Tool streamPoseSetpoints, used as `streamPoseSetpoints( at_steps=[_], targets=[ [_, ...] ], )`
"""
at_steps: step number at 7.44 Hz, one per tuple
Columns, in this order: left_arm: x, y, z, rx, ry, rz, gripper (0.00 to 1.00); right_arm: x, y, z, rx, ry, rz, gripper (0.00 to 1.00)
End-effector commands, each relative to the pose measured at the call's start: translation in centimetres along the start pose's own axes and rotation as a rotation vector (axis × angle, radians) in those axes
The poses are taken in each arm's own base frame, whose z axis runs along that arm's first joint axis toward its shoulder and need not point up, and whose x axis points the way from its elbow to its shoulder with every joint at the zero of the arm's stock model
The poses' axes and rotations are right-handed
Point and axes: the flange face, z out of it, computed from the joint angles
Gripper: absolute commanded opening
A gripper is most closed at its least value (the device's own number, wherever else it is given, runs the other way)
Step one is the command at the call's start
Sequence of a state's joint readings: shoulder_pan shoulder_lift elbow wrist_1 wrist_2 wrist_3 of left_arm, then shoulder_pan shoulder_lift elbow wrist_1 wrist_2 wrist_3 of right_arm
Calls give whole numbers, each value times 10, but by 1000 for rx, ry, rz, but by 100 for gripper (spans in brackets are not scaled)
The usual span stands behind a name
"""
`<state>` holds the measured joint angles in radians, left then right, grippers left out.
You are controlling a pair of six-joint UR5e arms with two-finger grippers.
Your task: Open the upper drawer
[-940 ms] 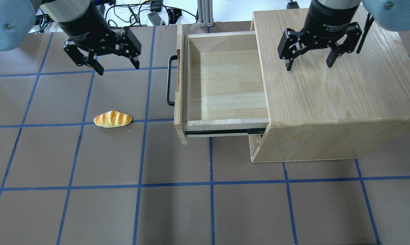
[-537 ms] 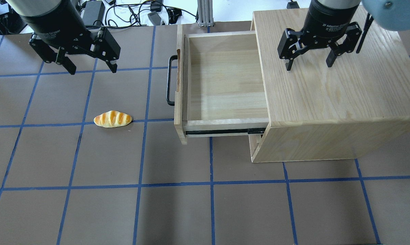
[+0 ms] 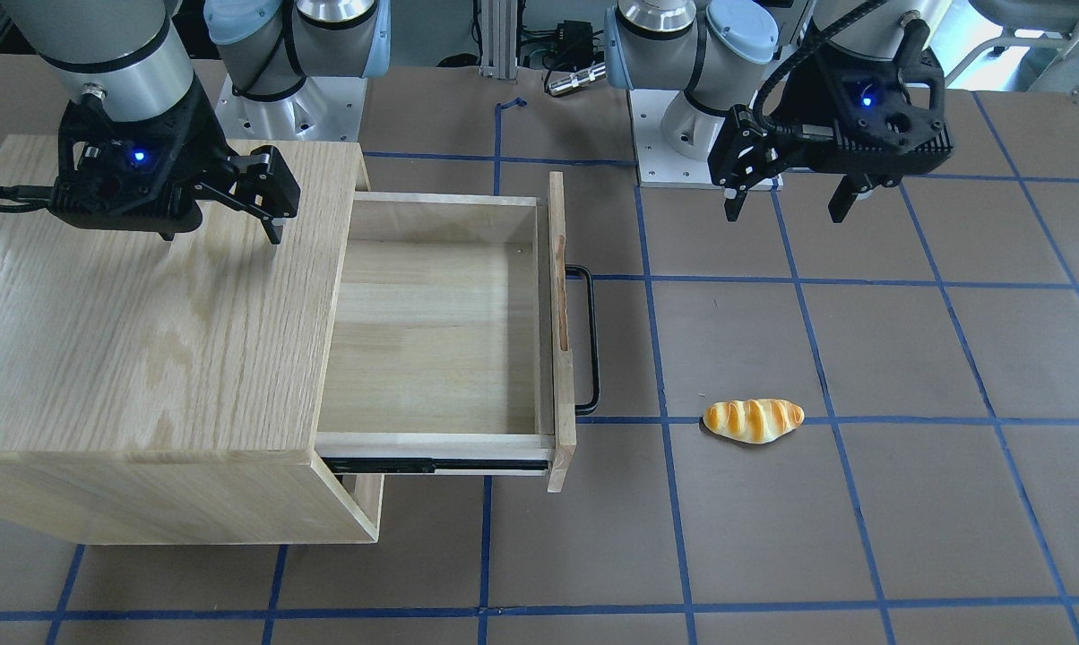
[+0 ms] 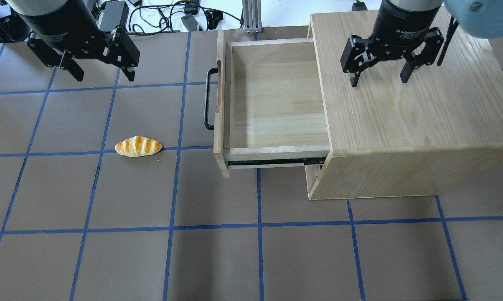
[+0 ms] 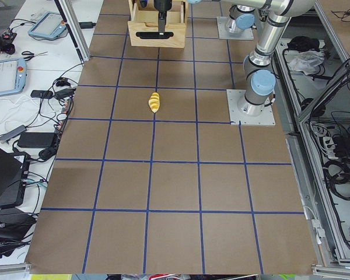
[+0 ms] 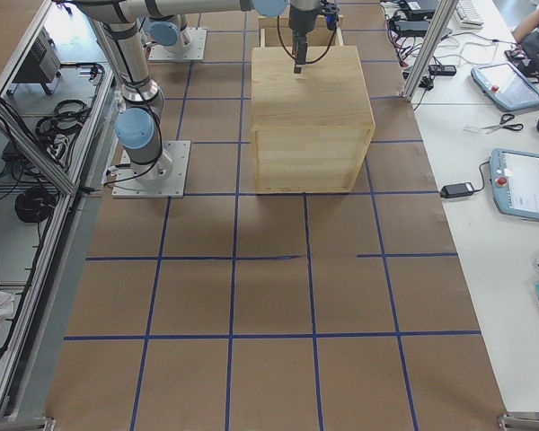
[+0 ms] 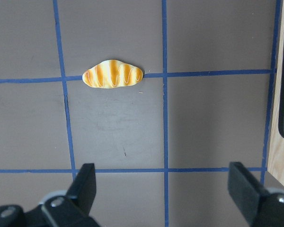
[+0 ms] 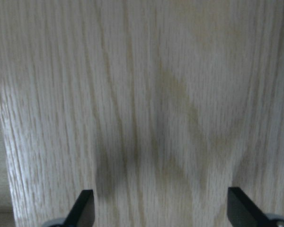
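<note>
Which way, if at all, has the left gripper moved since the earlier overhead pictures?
Yes. In the overhead view the left gripper moved left and slightly up, farther from the handle of the upper drawer, which stayed put.

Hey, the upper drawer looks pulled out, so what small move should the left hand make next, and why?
Probably none on the drawer: lift the left hand a little and park it. The upper drawer already sits well out of the cabinet, and the open hand touches nothing.
</note>
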<state>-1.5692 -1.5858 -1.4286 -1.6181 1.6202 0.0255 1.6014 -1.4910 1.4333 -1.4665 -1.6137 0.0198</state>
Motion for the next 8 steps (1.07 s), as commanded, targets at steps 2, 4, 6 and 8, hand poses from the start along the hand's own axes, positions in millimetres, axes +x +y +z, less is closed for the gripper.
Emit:
streamPoseSetpoints(
  at_steps=[2, 4, 6, 8],
  targets=[
    [0, -1, 2, 11, 3, 0, 100, 0, 0, 0, 0, 0, -1, 100],
    [1, 3, 3, 9, 5, 9, 100, 0, 0, 0, 0, 0, 0, 100],
    [1, 4, 3, 6, 2, 11, 100, 0, 0, 1, -1, 0, 0, 100],
    [4, 6, 0, 7, 35, 8, 100, 0, 0, 0, 0, 0, 0, 100]
  ],
)
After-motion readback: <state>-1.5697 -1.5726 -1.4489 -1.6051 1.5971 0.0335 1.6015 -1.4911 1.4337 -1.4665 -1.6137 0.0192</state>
